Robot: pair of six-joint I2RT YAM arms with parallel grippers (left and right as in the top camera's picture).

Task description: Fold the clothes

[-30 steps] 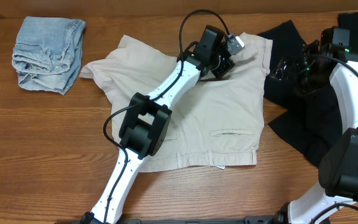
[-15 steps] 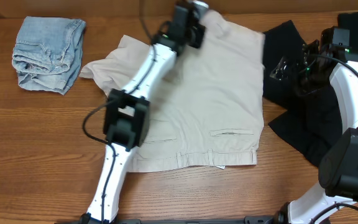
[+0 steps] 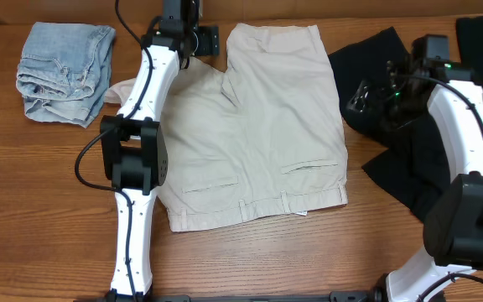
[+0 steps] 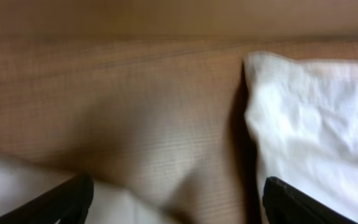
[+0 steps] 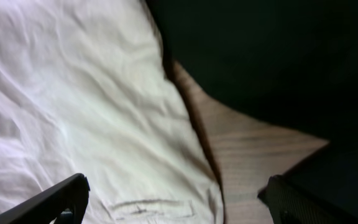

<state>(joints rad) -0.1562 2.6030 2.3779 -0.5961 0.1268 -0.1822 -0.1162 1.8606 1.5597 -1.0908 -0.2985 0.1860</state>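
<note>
Shorts [image 3: 275, 126]: pale beige, spread flat mid-table, waistband toward the near edge, both slit pockets facing up.
Denim piece [image 3: 64, 71]: light blue, bunched at the far left, almost touching the shorts.
Black garments [image 3: 392, 176]: heaped at the right, just beside the shorts.
Left gripper [image 3: 201, 39]: jaws wide, holding nothing, over bare wood beside the shorts' far hem.
Right gripper [image 3: 360, 96]: jaws wide, holding nothing, above the black cloth's edge.
Table [image 3: 49, 184]: brown wood.

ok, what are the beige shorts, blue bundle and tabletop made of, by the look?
Pale beige shorts: likely matte woven cotton, soft creases. Light-blue folded bundle: looks like faded denim, thick seamed hems. Brown tabletop: wood or wood-look laminate, visible grain lines.
</note>
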